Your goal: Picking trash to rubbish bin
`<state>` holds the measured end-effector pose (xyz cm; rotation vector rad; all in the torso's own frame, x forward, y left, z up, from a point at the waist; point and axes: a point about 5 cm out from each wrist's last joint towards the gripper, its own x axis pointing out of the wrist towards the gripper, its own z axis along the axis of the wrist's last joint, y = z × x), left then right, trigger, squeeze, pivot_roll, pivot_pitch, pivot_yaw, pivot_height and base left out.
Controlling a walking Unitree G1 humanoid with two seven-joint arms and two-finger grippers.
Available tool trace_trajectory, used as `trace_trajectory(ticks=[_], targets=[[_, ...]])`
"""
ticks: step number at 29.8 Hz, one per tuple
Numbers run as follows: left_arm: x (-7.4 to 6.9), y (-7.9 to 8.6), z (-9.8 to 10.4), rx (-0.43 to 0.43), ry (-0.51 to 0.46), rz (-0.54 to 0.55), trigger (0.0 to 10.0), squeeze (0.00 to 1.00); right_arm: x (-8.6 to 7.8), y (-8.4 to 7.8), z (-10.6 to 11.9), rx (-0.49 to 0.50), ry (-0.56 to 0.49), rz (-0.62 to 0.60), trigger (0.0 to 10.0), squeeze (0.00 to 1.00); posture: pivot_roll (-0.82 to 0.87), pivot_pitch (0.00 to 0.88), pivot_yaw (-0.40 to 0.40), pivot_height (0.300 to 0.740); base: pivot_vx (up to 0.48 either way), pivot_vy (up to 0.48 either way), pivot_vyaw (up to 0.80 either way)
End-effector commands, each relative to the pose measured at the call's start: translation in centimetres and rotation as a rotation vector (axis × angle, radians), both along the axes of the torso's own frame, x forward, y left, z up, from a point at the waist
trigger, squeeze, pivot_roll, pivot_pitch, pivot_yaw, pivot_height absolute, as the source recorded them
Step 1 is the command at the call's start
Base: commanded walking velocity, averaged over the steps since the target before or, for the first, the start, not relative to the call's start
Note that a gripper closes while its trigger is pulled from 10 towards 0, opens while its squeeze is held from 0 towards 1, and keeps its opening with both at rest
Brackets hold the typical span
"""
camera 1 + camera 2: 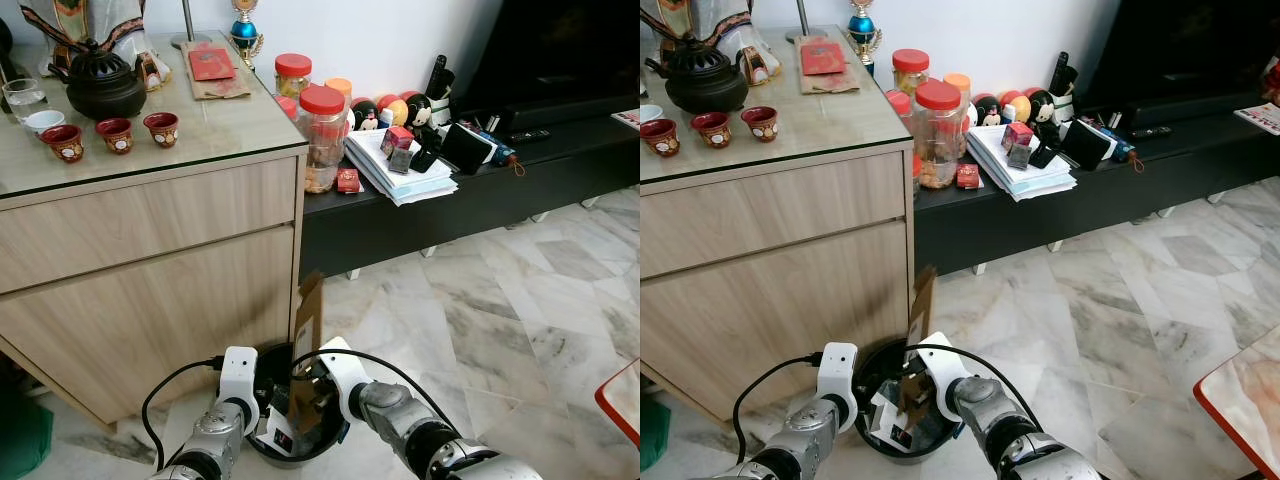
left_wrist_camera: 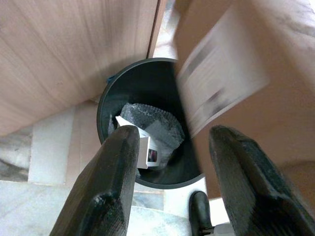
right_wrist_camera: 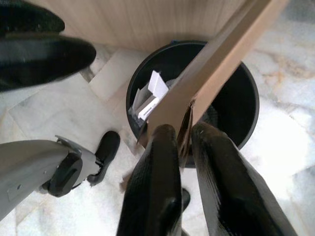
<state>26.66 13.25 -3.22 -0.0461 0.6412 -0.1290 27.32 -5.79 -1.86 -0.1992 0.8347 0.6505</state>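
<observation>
1. Cardboard piece (image 1: 308,318): a flat, brown, stiff sheet standing nearly upright, its lower end down inside the rubbish bin (image 1: 262,362). On my left wrist view it carries a pale printed label (image 2: 224,78), too blurred for me to read.
2. The bin is round, black and smooth-walled, sitting on the marble floor (image 1: 500,320) just beside the corner of the light wood-grain cabinet (image 1: 150,290).
3. My right gripper (image 3: 181,147) has its two black fingers pressed together on the edge of the cardboard, pinching it over the bin's mouth.
4. My left gripper (image 2: 170,167) hangs above the bin with fingers spread apart and nothing between them; the cardboard is close by one finger.
5. The wrist views show me the bin's contents, which the head views mostly hide: crumpled grey wrapping (image 2: 152,120) and a small white box (image 2: 147,150) with a dark mark I cannot read.
6. The head views give me the surroundings: a glass-topped cabinet with a dark teapot (image 1: 100,80) and three red cups (image 1: 115,133), and red-lidded clear jars (image 1: 322,135) and stacked papers (image 1: 400,172) on a low black bench (image 1: 470,200).
</observation>
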Motion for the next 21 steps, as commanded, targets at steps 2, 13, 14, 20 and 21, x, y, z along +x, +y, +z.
trace_trajectory(ticks=[2,13,14,20,21], targets=[[-0.2,-0.3,-0.2,-0.01,0.003,-0.002,10.0,0.0,0.2,0.0,0.2,0.005,-0.005,-0.01,10.0,1.0,-0.1,0.043,-0.138,0.74,0.0,0.0,0.0],[-0.2,-0.3,-0.2,-0.012,0.006,0.003,10.0,0.0,1.3,-1.2,0.8,0.01,-0.059,-0.082,10.0,0.0,-0.1,0.046,-0.141,0.74,0.0,0.0,0.0],[-0.3,-0.3,-0.2,-0.011,0.007,0.005,10.0,0.0,1.6,-1.7,1.0,0.015,-0.074,-0.104,10.0,0.0,-0.1,0.045,-0.139,0.74,0.0,0.0,0.0],[-1.1,1.0,-0.9,0.089,0.036,0.046,10.0,0.0,3.0,-7.5,1.7,-0.025,-0.19,-0.262,10.0,0.0,-0.13,0.04,-0.133,0.74,0.0,0.0,0.0],[-1.2,1.2,-1.0,0.1,0.04,0.06,10.0,0.0,2.9,-8.4,1.7,-0.042,-0.196,-0.275,10.0,0.0,-0.13,0.039,-0.131,0.74,0.0,0.0,0.0]])
